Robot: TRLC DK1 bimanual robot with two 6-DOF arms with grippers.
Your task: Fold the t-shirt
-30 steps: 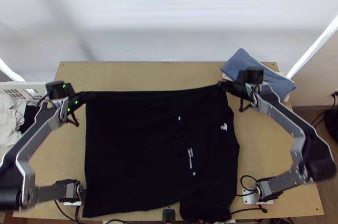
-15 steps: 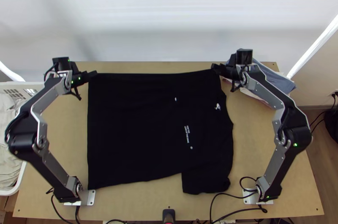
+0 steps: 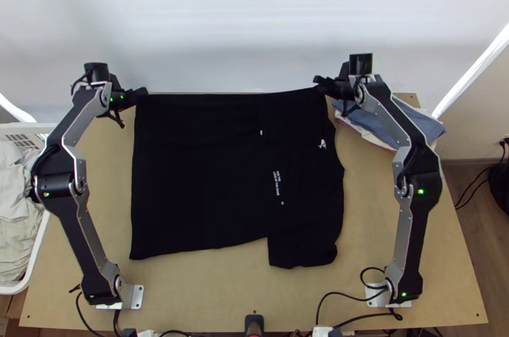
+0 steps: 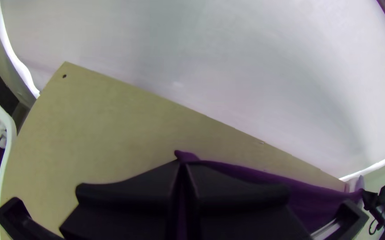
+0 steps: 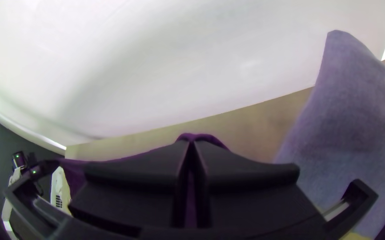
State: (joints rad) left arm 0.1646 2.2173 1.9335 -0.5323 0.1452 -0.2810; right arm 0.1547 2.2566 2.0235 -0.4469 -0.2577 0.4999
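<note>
The black t-shirt (image 3: 203,171) lies spread sideways over the table, its far edge stretched straight between the grippers and a sleeve pointing to the near side. My left gripper (image 3: 141,91) is at its far left corner; in the left wrist view the left gripper (image 4: 182,165) is shut on the shirt (image 4: 246,173). At the far right corner is my right gripper (image 3: 320,85); in the right wrist view the right gripper (image 5: 191,144) has its fingertips together on the shirt's edge (image 5: 203,137). Small white prints show on the shirt's right half.
Blue and light folded cloths (image 3: 382,122) lie at the table's far right corner, beside the right gripper. A white basket (image 3: 28,267) with pale cloth stands at the left edge. Cables and a small black device (image 3: 254,323) are at the near edge.
Both grippers have moved away toward the table's far edge, holding the shirt's corners. The shirt has slid along with them, and its near edge now lies farther from the table's near edge.
</note>
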